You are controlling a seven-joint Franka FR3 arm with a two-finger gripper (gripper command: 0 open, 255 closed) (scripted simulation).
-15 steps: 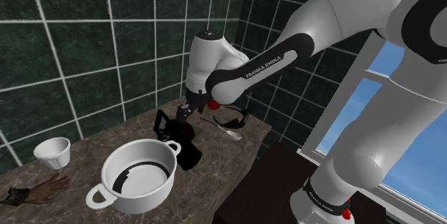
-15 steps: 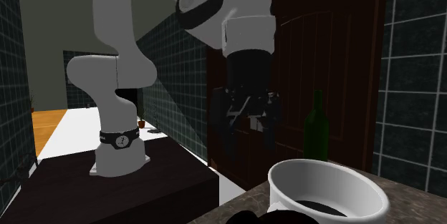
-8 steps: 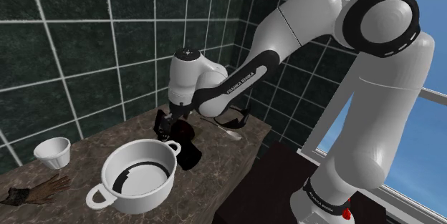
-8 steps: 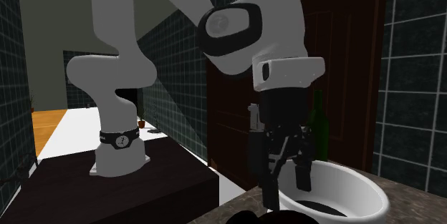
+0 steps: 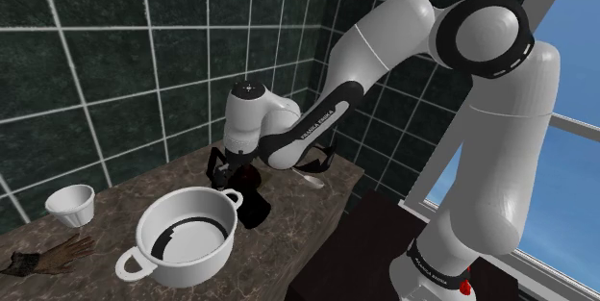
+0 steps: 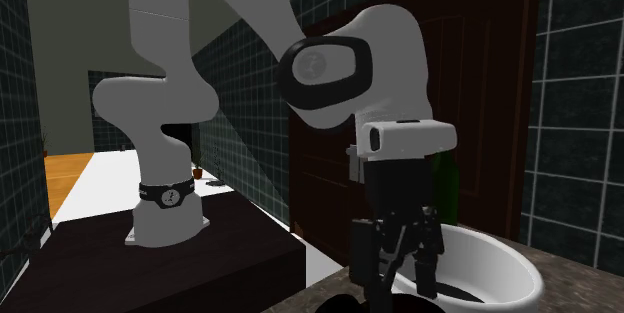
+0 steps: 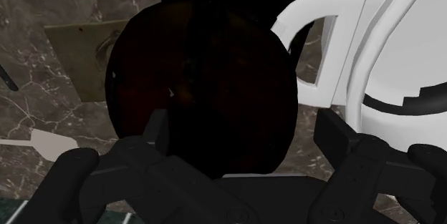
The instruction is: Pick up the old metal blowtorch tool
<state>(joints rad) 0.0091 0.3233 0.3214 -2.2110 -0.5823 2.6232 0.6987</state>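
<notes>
The blowtorch [image 7: 208, 94] is a dark, reddish-brown round-bodied tool standing on the marble counter, right beside the white pot's handle [image 7: 322, 44]. My black gripper [image 7: 243, 133] hangs directly over it, open, with one finger on each side of the body and a gap at the pot-side finger. In the shoulder view the gripper [image 5: 234, 163] is low over the blowtorch [image 5: 246, 182], at the pot's far rim. From the second exterior view the gripper [image 6: 398, 273] sits just in front of the pot [image 6: 495, 261].
A large white two-handled pot [image 5: 187, 234] stands close beside the blowtorch. A small white bowl [image 5: 73, 203] and a dark glove-like thing [image 5: 48, 254] lie toward the shoulder view's left. A spoon [image 5: 310, 177] and dark glasses [image 5: 315, 163] lie behind. Tiled walls [image 5: 96, 59] close off the counter.
The arm has swung toward the shoulder view's left and lowered; the gripper dropped from well above the counter to straddle the blowtorch beside the pot. Nothing on the counter moved.
</notes>
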